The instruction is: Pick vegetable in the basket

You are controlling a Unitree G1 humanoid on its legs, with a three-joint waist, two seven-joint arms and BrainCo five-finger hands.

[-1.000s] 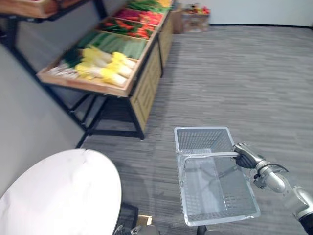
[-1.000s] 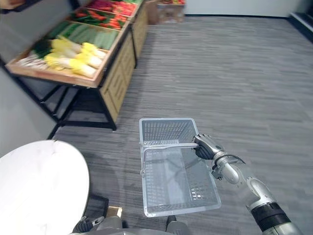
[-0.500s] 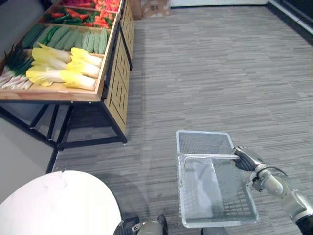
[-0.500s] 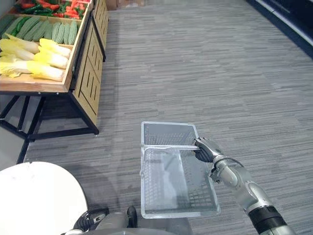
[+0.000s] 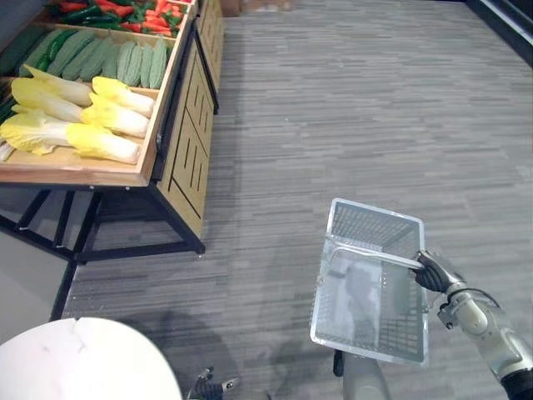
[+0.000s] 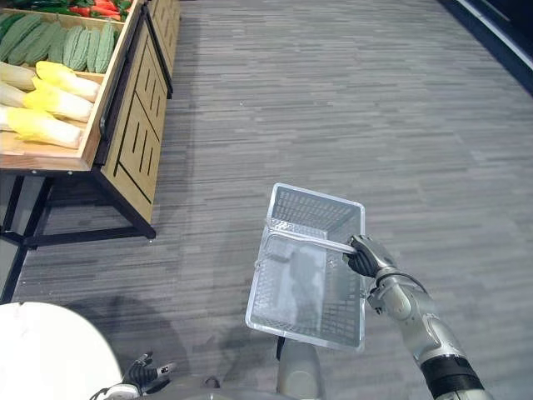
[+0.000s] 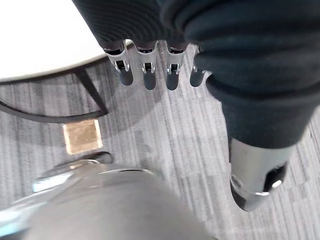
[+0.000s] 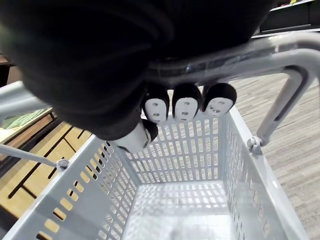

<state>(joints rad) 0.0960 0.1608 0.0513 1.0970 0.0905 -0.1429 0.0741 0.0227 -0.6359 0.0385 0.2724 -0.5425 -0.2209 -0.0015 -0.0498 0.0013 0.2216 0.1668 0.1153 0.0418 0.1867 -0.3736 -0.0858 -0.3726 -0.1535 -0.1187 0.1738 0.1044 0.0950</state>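
grey basket [image 6: 316,208], long axis front to back, handle [image 6: 308,237] in right hand [image 6: 366,257]

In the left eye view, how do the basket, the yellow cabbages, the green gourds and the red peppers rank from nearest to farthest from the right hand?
1. basket: its handle is held in the right hand.
2. yellow cabbages: near end of the wooden stand, far left.
3. green gourds: next compartment behind them.
4. red peppers: compartment beyond those.
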